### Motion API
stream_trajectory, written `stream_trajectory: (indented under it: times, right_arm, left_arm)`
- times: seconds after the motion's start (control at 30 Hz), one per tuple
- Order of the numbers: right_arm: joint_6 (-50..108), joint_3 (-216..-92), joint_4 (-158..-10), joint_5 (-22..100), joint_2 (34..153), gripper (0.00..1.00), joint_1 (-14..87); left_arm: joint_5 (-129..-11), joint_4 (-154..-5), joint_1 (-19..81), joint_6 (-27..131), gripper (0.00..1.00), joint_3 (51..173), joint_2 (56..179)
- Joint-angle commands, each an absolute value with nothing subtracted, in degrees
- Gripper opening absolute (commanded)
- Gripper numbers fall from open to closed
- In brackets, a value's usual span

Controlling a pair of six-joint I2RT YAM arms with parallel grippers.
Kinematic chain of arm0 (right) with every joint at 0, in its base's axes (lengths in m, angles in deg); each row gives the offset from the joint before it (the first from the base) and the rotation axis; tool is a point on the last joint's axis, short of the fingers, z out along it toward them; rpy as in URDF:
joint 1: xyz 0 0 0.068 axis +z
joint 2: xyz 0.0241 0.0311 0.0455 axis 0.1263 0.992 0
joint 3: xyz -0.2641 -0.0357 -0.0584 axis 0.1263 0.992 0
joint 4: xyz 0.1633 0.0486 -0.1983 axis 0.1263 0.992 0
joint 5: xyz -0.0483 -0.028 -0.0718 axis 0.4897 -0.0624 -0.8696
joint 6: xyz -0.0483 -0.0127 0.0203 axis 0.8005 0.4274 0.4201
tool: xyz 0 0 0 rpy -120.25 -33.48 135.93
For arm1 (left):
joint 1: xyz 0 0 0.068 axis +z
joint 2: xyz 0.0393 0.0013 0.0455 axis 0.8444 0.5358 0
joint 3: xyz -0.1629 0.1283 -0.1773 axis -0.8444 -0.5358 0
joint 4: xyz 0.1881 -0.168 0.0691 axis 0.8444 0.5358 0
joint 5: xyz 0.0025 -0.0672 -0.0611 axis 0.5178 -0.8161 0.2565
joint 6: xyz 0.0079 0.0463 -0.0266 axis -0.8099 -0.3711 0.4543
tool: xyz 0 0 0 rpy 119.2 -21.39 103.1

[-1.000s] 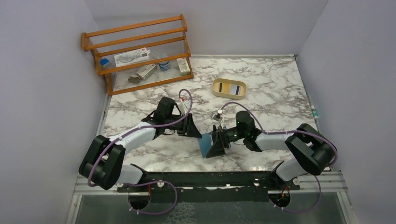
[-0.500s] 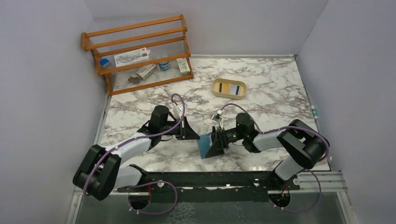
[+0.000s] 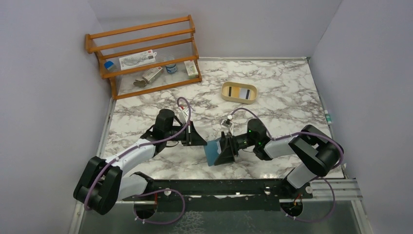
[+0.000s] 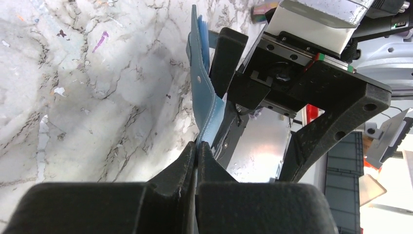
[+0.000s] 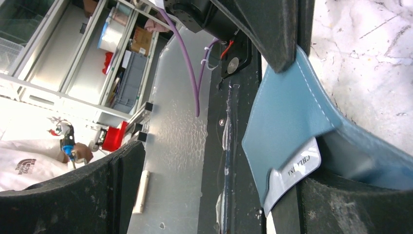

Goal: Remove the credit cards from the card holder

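The teal-blue card holder (image 3: 212, 152) is held up above the marble table, between the two grippers. My left gripper (image 3: 205, 143) is shut on the edge of its thin flap (image 4: 206, 105), which runs down into the closed jaws (image 4: 197, 146). My right gripper (image 3: 219, 152) is open wide. The card holder (image 5: 292, 107) rests against one of its fingers (image 5: 350, 209), and the other finger stands well apart. A pale silver credit card (image 5: 293, 170) with printed letters pokes out from under the blue flap.
A tan rounded tray (image 3: 225, 92) holding a striped item sits at the back, right of centre. A wooden rack (image 3: 146, 53) with small items stands at the back left. Grey walls close in on both sides.
My left gripper has moved in and shut on the card holder's flap. The right gripper has stayed wide open and in place.
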State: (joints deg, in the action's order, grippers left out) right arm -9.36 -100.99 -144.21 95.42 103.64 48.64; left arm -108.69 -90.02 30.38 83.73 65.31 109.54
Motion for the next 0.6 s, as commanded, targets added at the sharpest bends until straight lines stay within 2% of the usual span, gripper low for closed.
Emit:
stream_trajectory:
  times: [0.0,0.2,0.37,0.43,0.47,0.57]
  right_arm:
    - [-12.4,-98.4,-152.4,98.7,103.2,0.91,47.1]
    - [-15.4,-96.7,-157.6,100.1,102.9,0.91,45.1]
    - [-12.8,-97.3,-153.4,100.0,102.3,0.87,44.9]
    - [-11.7,-97.9,-151.4,99.7,102.4,0.79,44.9]
    - [-10.8,-98.2,-149.6,99.5,102.3,0.72,44.9]
    - [-8.0,-99.1,-144.2,98.2,102.2,0.39,44.9]
  left_arm:
    - [-107.4,-80.6,32.4,78.0,0.0,69.3,108.3]
    - [-107.2,-74.3,33.4,74.3,0.0,72.1,109.5]
    - [-107.5,-73.8,33.7,74.2,0.0,72.7,109.3]
    - [-107.6,-73.6,33.7,74.2,0.0,72.8,109.1]
    - [-107.7,-73.6,33.7,74.3,0.0,72.9,109.1]
    - [-107.8,-73.5,33.7,74.3,0.0,73.3,108.5]
